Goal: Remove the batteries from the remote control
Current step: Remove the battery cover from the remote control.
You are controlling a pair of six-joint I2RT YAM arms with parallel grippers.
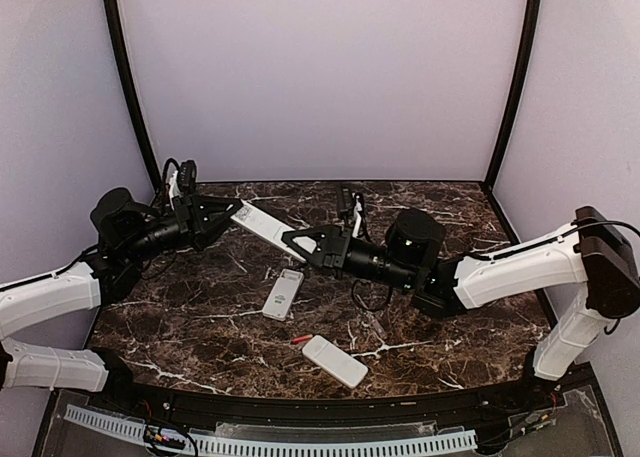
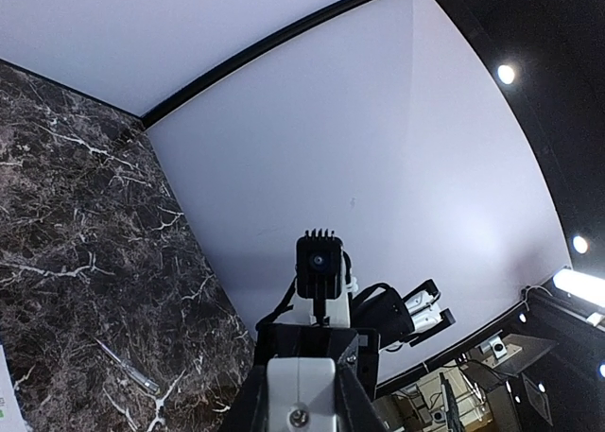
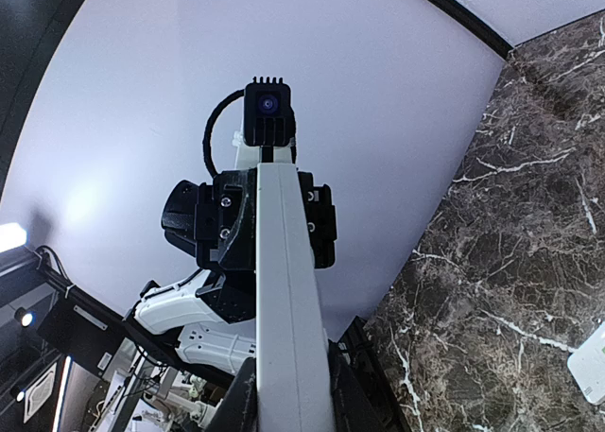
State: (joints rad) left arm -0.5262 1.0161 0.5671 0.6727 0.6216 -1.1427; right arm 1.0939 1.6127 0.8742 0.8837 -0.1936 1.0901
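Top external view shows you both arms meeting over the middle of the table (image 1: pixel 200 317). They carry the remote control (image 1: pixel 265 227) between them, lifted clear of the marble. Your left pincer (image 1: pixel 232 213) is pinching the far-left end and your right pincer (image 1: pixel 292 240) is closed on the nearer right end, so the white body slopes down from left to right. Look at the near middle and you find one orange-red battery (image 1: pixel 298 339) lying on the marble, just beside the left end of the near white piece (image 1: pixel 335 360). The middle white piece (image 1: pixel 283 294) lies further back, below the held remote and apart from the cell. You cannot tell from here whether any cells sit inside the held remote.

Left wrist view gives you the end of the remote control (image 2: pixel 301 389) at the bottom, gripped between your own dark fingers. The opposite arm's camera faces you straight above it. A thin clear stick (image 2: pixel 128 369) lies on the marble at lower left.

Right wrist view runs the white remote control (image 3: pixel 284 356) up the middle from your own fingers to the left pincer, which clamps its far end. One white piece (image 3: pixel 591 361) shows at the right edge on the marble.
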